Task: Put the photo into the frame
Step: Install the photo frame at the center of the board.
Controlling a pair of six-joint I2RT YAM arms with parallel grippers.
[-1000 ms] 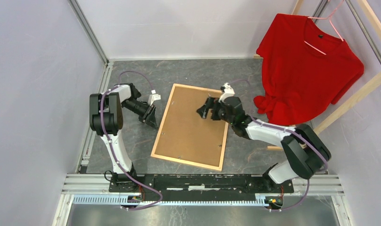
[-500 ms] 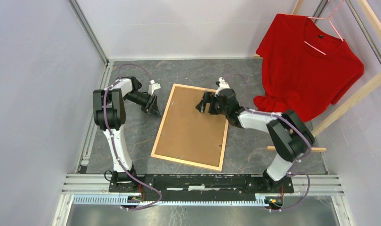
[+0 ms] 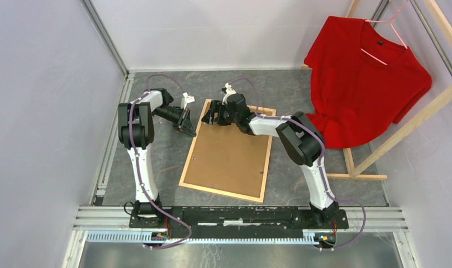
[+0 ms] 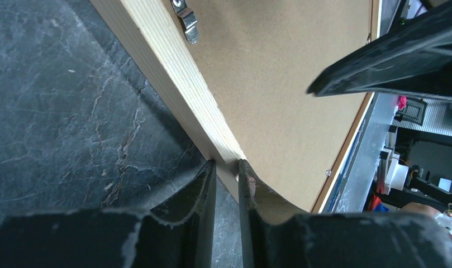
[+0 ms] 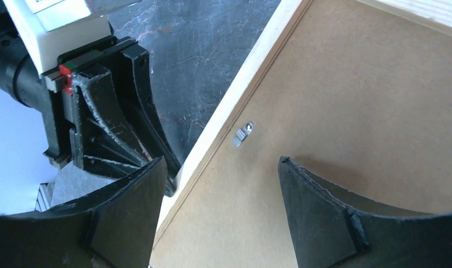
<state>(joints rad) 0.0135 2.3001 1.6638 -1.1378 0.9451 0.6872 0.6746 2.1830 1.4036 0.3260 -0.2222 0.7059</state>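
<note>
Right gripper (image 3: 214,113) has crossed from the upper right to the upper left of the frame (image 3: 226,153), jaws wide above a clip (image 5: 244,133). Left gripper (image 4: 227,167) has moved in, jaws narrow, apparently pinching the left rail. Frame lies back-up at centre; photo not visible. Clip release is probably next.
</note>
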